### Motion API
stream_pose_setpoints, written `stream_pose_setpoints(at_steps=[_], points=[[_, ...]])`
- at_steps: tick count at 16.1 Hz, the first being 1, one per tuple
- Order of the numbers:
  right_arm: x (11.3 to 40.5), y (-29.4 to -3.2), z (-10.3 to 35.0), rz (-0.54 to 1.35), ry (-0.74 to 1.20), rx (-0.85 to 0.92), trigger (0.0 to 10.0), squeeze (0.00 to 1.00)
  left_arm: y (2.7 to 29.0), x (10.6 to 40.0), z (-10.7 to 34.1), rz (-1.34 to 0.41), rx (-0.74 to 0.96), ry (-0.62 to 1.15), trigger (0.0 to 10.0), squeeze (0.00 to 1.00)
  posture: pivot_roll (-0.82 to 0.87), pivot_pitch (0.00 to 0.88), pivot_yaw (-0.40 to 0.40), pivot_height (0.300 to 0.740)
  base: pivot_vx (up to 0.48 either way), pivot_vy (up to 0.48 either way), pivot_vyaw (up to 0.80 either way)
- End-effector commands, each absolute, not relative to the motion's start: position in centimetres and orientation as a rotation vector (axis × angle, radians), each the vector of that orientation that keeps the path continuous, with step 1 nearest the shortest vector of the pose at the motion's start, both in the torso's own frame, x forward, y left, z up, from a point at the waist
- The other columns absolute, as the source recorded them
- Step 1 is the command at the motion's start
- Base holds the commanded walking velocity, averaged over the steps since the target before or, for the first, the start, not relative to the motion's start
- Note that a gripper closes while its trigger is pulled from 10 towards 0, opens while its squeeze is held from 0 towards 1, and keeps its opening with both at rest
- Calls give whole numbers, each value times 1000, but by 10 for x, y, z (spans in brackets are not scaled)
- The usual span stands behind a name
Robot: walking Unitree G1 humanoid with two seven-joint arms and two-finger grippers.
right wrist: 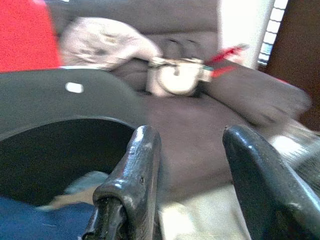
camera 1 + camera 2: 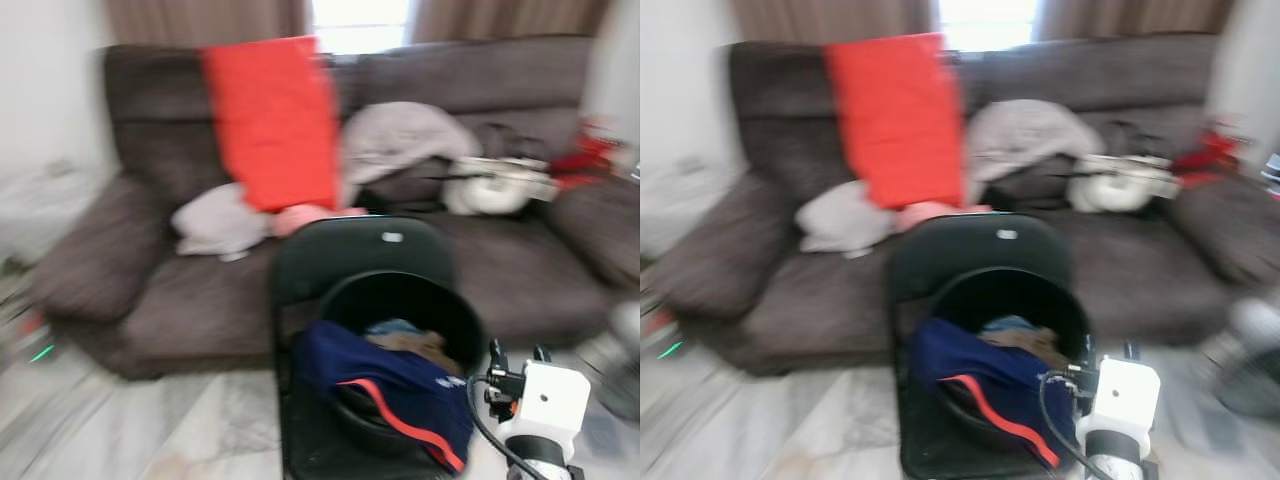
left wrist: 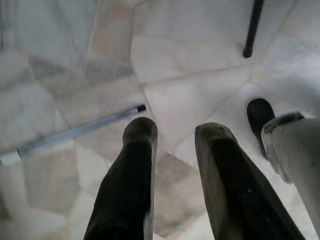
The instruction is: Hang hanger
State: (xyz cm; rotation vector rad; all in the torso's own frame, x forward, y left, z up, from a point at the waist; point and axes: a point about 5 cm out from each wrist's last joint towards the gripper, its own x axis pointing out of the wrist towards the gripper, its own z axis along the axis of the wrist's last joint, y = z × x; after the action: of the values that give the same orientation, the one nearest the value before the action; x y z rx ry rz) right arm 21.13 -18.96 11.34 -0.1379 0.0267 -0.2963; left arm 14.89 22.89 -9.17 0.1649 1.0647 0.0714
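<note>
The right gripper (image 1: 192, 165) is raised beside the rim of the bucket (image 2: 400, 290), fingers (image 1: 135, 170) parted with nothing between them; just to the left of it lies the navy garment (image 2: 385, 385) draped over that rim, so the arm seems poised for a reach into the laundry. The bucket sits on a black chair (image 2: 350, 250), probably to bring it within reach. Beyond the gripper stretches the sofa (image 2: 520, 260) with a red cloth (image 2: 270, 120) and grey clothes (image 2: 400, 135) strewn on it. The left gripper (image 3: 175, 165) is moving over the floor (image 3: 190, 60), fingers apart and empty. No hanger can be made out through the blur; its place is unclear, so the task looks barely begun.
</note>
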Motion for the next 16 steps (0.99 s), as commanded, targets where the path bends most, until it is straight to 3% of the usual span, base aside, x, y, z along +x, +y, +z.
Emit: stream_pose_setpoints(at_steps=[1,8,13,16], points=[[210,-192,111,-304,39,-144,10000,0,228,153,-90,72,163,1057,10000,0,-62,21,95,740,0,255,-800],[207,-183,115,-237,10,-189,10000,0,228,153,-90,63,172,1055,10000,0,-64,21,95,740,0,73,0],[171,-175,105,-27,102,-432,10000,0,228,153,-90,55,176,1057,10000,0,-89,34,93,740,0,0,0],[167,-167,91,131,195,-484,10000,0,228,154,-90,52,179,1057,10000,0,-92,35,89,740,0,0,0]])
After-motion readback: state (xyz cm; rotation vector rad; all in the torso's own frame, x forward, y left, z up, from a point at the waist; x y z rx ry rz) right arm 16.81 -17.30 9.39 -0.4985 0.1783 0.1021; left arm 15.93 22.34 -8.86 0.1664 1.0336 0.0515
